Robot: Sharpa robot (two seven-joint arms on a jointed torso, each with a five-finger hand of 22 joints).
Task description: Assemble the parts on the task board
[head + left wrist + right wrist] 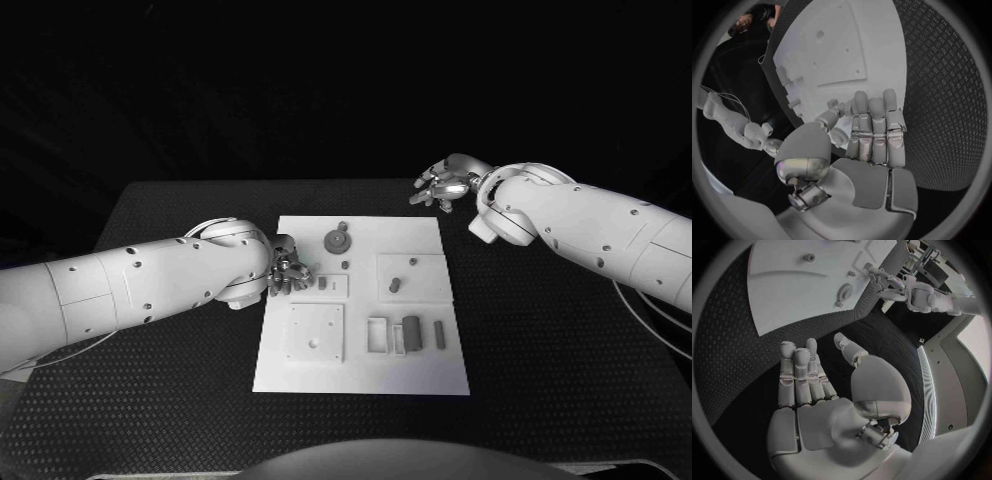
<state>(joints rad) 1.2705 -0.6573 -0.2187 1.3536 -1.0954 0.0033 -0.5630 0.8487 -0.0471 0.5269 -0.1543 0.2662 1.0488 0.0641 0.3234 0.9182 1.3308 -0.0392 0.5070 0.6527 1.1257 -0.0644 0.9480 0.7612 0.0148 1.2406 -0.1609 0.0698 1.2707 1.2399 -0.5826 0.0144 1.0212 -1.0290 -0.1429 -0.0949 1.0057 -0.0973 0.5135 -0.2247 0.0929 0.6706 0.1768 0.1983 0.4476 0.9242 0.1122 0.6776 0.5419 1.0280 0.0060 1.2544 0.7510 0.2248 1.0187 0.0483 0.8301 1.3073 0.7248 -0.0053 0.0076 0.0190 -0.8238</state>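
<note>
Left hand hovers at the left edge of the white board, fingers straight and lying side by side, holding nothing; the wrist view shows the palm bare. On the board near it sits a round gear-like part by the far edge, and nearer the robot a square plate with a small hole. Middle of the board carries a raised square block with two small pegs on it, and nearer the robot two empty open trays with dark bars lying or standing beside them; whether those bars are fully seated I cannot tell. Right hand hangs over the dark desk beyond the board's far right corner, fingers loosely apart and empty. Judging by this, the assembly looks barely begun or between steps: several parts seem loose, and neither hand carries one
</note>
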